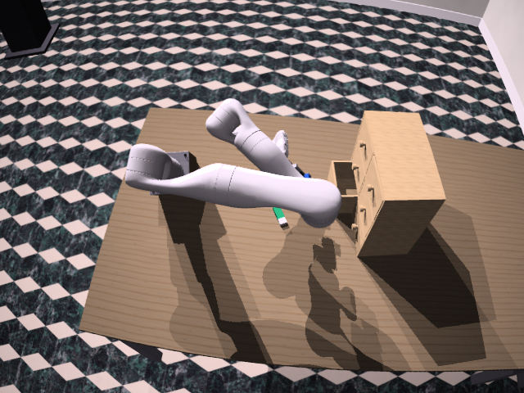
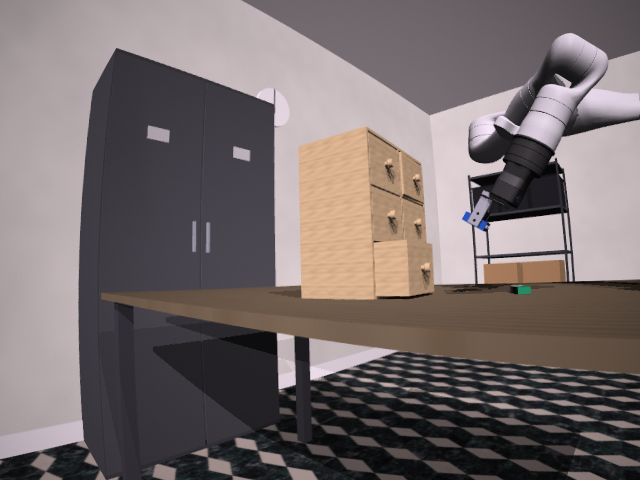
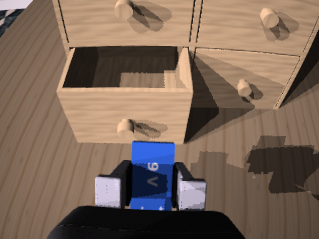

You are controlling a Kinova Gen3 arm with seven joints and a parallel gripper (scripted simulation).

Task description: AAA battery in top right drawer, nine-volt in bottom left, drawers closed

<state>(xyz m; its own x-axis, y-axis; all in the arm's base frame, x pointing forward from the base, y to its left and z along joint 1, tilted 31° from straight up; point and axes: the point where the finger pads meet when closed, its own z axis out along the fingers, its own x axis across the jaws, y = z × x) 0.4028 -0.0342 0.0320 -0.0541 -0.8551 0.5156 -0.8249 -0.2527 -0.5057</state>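
My gripper (image 1: 301, 171) (image 2: 476, 219) (image 3: 152, 177) is shut on the blue nine-volt battery (image 1: 307, 175) (image 2: 483, 225) (image 3: 153, 166). It is tilted and holds the battery above the table, out in front of the chest (image 1: 413, 160) (image 2: 336, 217). The left drawer of the bottom row (image 2: 391, 268) (image 3: 95, 116) is pulled partly out; no object shows inside, though part of it is in shadow. The right drawer of the top row (image 2: 412, 178) looks closed, as do the other drawers except the left one of the bottom row. The AAA battery is not visible in any view.
A green block with a white end (image 1: 278, 214) (image 2: 522, 289) lies on the table (image 1: 139, 262) (image 2: 491, 320), in front of the chest. The arm (image 1: 270, 187) hides part of the table in the top view. Round knobs stick out from the drawer fronts.
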